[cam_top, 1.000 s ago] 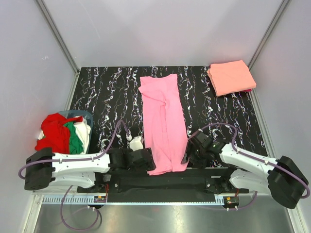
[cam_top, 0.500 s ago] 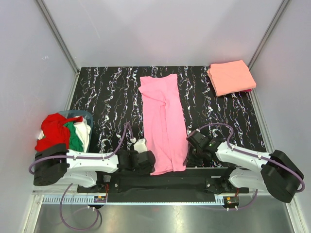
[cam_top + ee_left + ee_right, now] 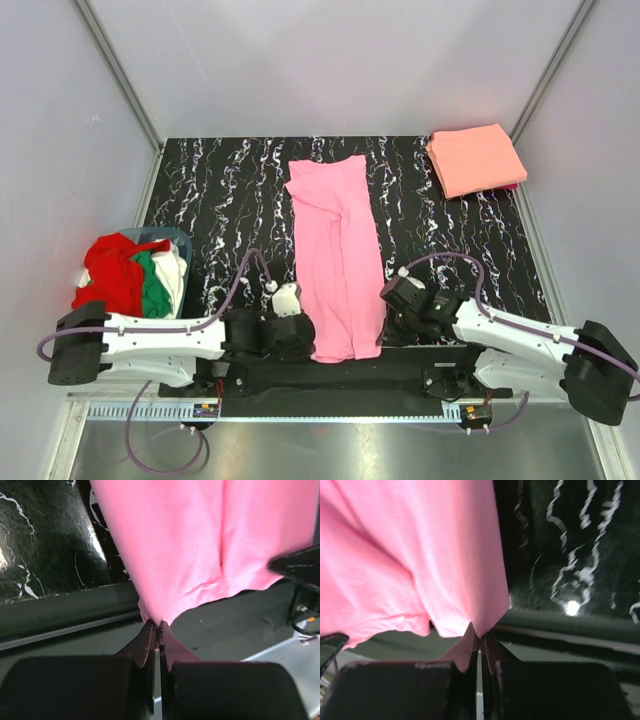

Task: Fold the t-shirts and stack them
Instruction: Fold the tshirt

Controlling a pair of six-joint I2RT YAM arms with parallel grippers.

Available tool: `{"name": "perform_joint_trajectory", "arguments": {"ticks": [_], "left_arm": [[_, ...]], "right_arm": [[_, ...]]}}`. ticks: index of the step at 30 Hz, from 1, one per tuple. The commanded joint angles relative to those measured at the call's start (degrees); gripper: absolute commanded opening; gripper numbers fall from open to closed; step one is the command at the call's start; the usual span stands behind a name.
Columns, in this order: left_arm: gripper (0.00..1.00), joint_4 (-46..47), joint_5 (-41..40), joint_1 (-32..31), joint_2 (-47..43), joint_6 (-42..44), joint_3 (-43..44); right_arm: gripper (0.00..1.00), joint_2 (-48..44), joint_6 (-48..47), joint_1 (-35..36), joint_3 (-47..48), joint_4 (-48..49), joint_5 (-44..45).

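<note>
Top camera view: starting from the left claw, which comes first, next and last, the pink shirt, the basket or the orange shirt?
1. Pink shirt: in the middle, with its near corner pinched in the left claw.
2. Basket: off to the left side.
3. Orange shirt: folded at the far right corner.

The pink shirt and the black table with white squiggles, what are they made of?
The pink t-shirt looks like soft matte knit cloth, probably cotton: it wrinkles, shows a stitched hem, and puckers where the left gripper pinches its corner. The table looks like a hard, glossy marble-patterned top; a light glints off it. Real stone or printed coating, I cannot tell.
</note>
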Motion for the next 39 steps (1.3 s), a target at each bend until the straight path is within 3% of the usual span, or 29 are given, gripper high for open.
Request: {"name": "perform_joint_trajectory", "arguments": {"ticks": [1,5,9,14,24,29,39], "left_arm": [[0.0,-4.35,-3.01,-0.52,-2.4,-1.18,4.55],[0.0,-9.1,-4.68,1.06,-1.79,3.29,10.26],[0.0,-8.85,-1.44,9.55,-1.87,9.62,13.34],[0.0,-6.47,5.15,20.12,0.05,19.99,16.59],[0.0,-6.39,13.6,39.28,15.51,33.53,32.49],[0.0,-5.95,17.63,45.0,22.81,37.05,37.77],[0.0,-4.98,20.98,49.84,36.0,39.16,44.63]], "right_arm": [[0.0,-2.37,3.06,2.64,5.03,-5.41,3.65],[0.0,-1.14,0.79,2.64,11.18,-9.19,8.03],[0.0,4.99,-4.04,0.89,21.97,-14.02,12.35],[0.0,11.33,-12.2,-6.56,29.37,-12.71,9.98],[0.0,31.0,-25.76,-19.41,50.01,-12.89,5.23],[0.0,38.58,-29.27,-22.49,56.53,-13.33,2.77],[0.0,50.62,-32.44,-25.83,65.33,-12.89,-0.83]]}}
